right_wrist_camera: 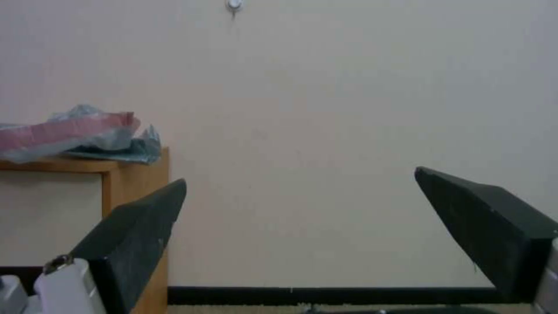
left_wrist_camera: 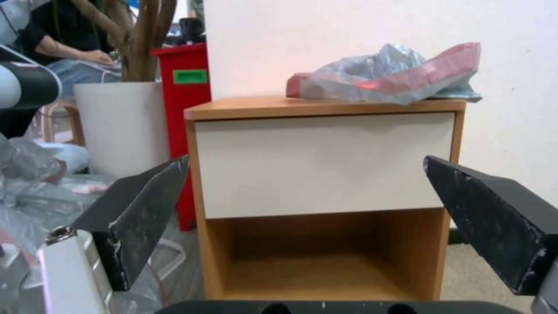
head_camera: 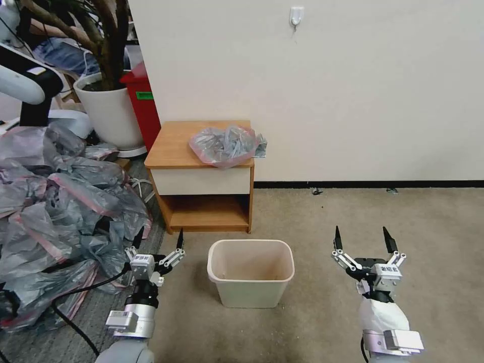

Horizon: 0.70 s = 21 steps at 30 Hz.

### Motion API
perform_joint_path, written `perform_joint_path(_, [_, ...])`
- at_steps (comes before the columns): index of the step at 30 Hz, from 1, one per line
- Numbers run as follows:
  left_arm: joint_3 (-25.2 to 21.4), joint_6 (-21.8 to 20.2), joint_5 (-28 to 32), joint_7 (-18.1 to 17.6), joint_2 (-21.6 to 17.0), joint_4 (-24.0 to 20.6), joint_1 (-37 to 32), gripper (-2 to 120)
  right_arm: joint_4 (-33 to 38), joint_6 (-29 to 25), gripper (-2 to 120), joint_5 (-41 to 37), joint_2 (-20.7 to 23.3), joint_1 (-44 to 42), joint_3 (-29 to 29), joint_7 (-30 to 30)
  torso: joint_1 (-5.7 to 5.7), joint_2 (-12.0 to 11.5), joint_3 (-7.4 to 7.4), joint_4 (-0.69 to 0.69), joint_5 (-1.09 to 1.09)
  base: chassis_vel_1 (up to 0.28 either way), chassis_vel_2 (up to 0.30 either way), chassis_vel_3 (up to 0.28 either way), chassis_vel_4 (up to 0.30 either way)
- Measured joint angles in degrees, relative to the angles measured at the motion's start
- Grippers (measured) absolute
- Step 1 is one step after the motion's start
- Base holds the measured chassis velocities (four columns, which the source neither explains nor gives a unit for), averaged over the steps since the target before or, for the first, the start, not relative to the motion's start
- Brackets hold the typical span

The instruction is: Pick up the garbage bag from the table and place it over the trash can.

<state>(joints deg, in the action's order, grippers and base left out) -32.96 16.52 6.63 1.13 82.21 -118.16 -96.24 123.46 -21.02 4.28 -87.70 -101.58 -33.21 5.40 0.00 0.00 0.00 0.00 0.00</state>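
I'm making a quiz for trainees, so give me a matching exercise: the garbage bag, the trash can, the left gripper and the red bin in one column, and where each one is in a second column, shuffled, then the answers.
Column one:
1. garbage bag
2. trash can
3. left gripper
4. red bin

Column two:
A. on the floor in front of the table
B. behind the table's left side, next to the white plant pot
C. crumpled on the right part of the tabletop
D. open, low, between the heap of bags and the cream can

Pairs: 1-C, 2-A, 3-D, 4-B
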Motion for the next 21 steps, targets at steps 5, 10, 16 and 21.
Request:
perform_joint_path(5, [0.0,0.0,0.0,0.0,0.0,0.0,0.0,100,0.0,0.0,100,0.0,0.0,0.0,0.0,0.0,0.0,0.0,0.0,0.0,0.0,0.0,0.0,0.0,0.0])
perform_joint_path(10, [0.0,0.0,0.0,0.0,0.0,0.0,0.0,100,0.0,0.0,100,0.0,0.0,0.0,0.0,0.0,-0.01,0.0,0.0,0.0,0.0,0.0,0.0,0.0,0.0])
perform_joint_path(16, [0.0,0.0,0.0,0.0,0.0,0.0,0.0,100,0.0,0.0,100,0.0,0.0,0.0,0.0,0.0,0.0,0.0,0.0,0.0,0.0,0.0,0.0,0.0,0.0])
perform_joint_path(21, [0.0,0.0,0.0,0.0,0.0,0.0,0.0,100,0.0,0.0,100,0.0,0.0,0.0,0.0,0.0,0.0,0.0,0.0,0.0,0.0,0.0,0.0,0.0,0.0])
